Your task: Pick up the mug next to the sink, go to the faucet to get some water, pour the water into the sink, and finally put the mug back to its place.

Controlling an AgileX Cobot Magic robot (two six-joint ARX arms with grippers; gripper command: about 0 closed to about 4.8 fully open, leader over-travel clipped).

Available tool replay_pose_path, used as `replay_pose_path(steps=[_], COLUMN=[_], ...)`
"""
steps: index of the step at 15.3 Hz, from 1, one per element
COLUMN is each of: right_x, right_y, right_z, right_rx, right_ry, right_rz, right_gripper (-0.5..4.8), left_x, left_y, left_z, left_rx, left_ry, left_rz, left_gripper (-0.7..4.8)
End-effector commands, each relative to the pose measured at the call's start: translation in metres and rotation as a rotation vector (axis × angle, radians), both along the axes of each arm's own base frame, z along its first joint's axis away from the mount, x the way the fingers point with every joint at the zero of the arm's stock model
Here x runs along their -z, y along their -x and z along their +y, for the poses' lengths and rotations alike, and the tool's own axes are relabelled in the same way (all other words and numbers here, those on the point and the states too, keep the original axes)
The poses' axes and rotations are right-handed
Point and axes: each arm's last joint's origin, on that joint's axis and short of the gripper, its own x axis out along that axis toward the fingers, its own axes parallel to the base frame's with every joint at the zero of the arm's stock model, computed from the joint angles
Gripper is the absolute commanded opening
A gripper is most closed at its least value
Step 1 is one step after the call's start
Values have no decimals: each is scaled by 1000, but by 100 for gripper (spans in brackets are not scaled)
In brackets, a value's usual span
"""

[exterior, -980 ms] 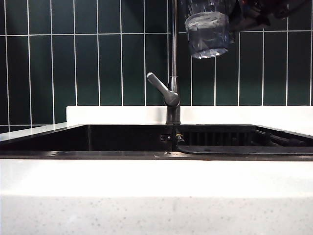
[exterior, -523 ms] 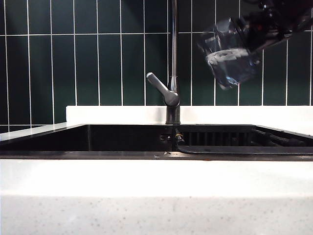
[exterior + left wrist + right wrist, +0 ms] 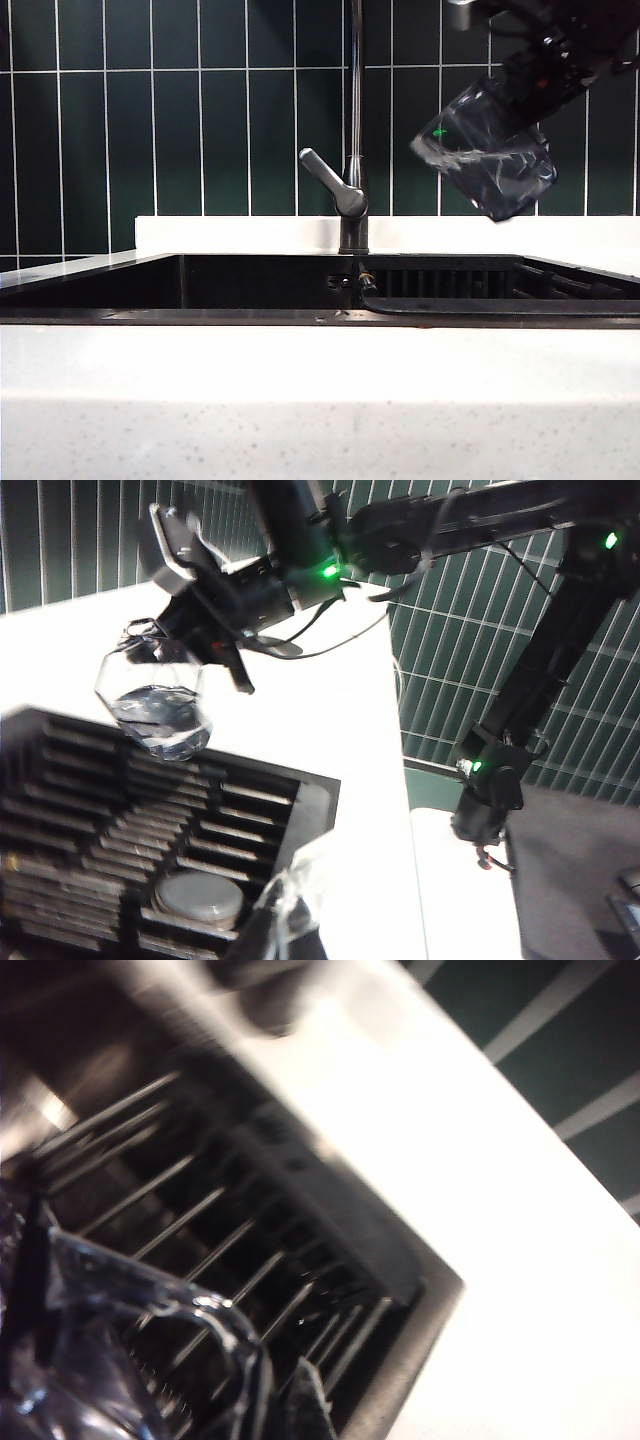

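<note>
The clear glass mug point(image 3: 487, 151) hangs tilted above the right part of the black sink point(image 3: 250, 285), right of the faucet point(image 3: 355, 120) and its grey lever point(image 3: 325, 176). My right gripper point(image 3: 528, 88) comes in from the upper right and is shut on the mug. In the left wrist view the same mug point(image 3: 155, 698) holds water and hangs under the right gripper point(image 3: 200, 615), over the ribbed rack point(image 3: 90, 810). The right wrist view shows the mug's curved handle close up beside one finger point(image 3: 310, 1405). My left gripper point(image 3: 285, 920) is shut and empty near the sink's edge.
White speckled counter point(image 3: 320, 390) runs along the front and behind the sink point(image 3: 230, 232). Dark green wall tiles point(image 3: 200, 110) stand at the back. A round grey drain plug point(image 3: 200, 900) sits among the rack's ribs. The right arm point(image 3: 470, 520) stretches across above the counter.
The right gripper has carried the mug down and to the right, away from the faucet pipe, and has tipped it from upright to strongly tilted.
</note>
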Motion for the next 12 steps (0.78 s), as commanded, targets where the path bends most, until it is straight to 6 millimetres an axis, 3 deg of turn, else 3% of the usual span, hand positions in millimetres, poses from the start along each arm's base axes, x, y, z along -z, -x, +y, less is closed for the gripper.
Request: replay_pose_path(steps=[1, 12], right_x=[-5, -4], right_y=[3, 6], right_z=[6, 9], right_rx=[17, 45], right_ry=[149, 357], right_rz=[-60, -80], right_gripper=[-6, -6], left_x=[0, 0], left_y=[-1, 0], left_z=[-4, -5], left_rx=[22, 26], left_ry=[5, 7], left_rz=[-33, -21], left_gripper=[-3, -3])
